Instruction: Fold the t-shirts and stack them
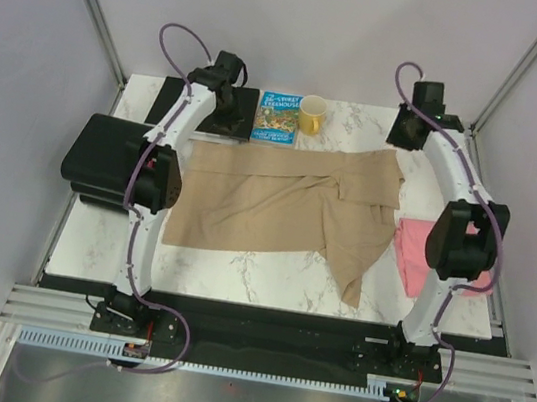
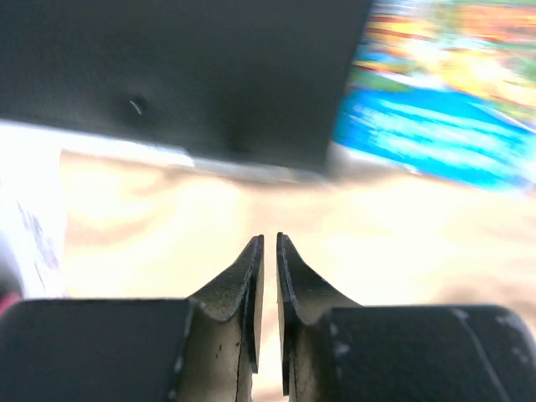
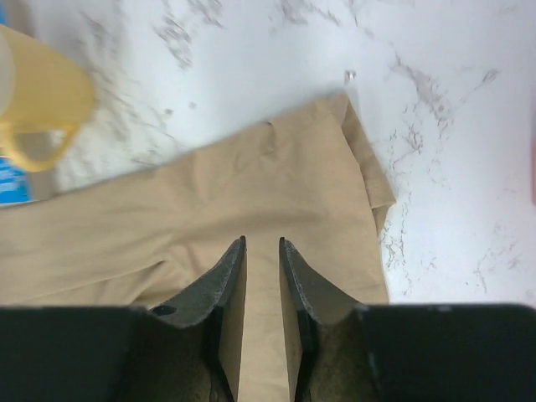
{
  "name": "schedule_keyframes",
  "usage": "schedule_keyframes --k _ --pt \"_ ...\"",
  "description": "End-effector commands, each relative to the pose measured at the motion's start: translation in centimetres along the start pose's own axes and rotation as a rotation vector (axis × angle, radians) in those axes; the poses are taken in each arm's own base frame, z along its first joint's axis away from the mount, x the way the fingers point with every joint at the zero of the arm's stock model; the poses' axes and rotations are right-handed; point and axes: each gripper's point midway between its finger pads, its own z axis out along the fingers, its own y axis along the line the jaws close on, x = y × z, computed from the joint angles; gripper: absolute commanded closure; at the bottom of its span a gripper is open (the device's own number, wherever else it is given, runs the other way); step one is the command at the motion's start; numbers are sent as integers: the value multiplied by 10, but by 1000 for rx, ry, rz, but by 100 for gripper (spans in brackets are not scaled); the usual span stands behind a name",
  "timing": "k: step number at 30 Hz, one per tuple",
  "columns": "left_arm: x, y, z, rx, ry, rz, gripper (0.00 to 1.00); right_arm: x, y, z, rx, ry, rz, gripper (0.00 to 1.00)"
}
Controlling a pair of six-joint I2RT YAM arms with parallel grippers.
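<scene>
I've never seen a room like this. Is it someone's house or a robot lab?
Most likely a robot lab test cell, not a house: a left arm and right arm mounted at a marble-look table, metal frame posts around it, a tan t-shirt laid out.

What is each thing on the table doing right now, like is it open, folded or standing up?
tan t-shirt: spread out, rumpled, partly folded over itself.
pink t-shirt: bunched at the table's right edge, partly hidden by the right arm.
yellow mug: standing upright.
book: closed, lying flat.
left end effector: open just a crack, holding nothing.
right end effector: open, holding nothing, over the tan t-shirt.
</scene>
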Motion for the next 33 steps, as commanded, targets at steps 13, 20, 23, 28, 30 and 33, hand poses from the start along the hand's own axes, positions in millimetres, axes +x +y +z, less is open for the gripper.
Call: schedule_keyframes --k 13,20,23,28,30,33 --pt "125 -7 -161 193 16 -11 82 167 64 -145 -279 185 -227 64" --pt "174 6 -155 230 111 9 83 246 23 -172 -219 305 -260 60" --pt "186 9 -152 236 141 39 83 272 23 -175 -215 385 -309 60" --pt "198 15 -147 224 169 60 83 297 15 -181 -168 471 -318 58" --pt "201 18 -147 220 172 60 83 306 11 -188 -164 508 -305 54" --pt "208 22 -146 217 182 61 83 320 0 -198 -123 574 -316 58"
